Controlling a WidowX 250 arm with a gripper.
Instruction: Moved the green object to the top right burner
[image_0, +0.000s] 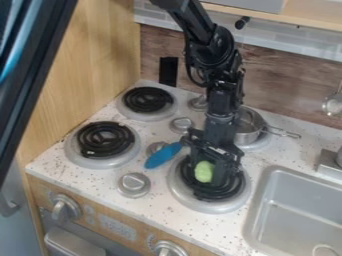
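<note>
White speckled stove top (158, 210), wood-grain wall (280, 80) behind, metal sink (267, 200) at the right. Black gripper (217, 172) hung down over the lower right burner (181, 191). Green object (204, 171) at the gripper's lower end, on the side toward the stove's front, over the dark coil; contact with the coil could not be made out. Whether the gripper was closed on it or open around it, I could not tell. Object rounded, a little longer than wide; long axis ran roughly from the wall side toward the stove's front, one end each way. No telling front end from back. Blue object (163, 155) lay just left of the gripper, slanting. Metal pot (248, 131) sat at the top right burner (260, 145), handle out to the right.
</note>
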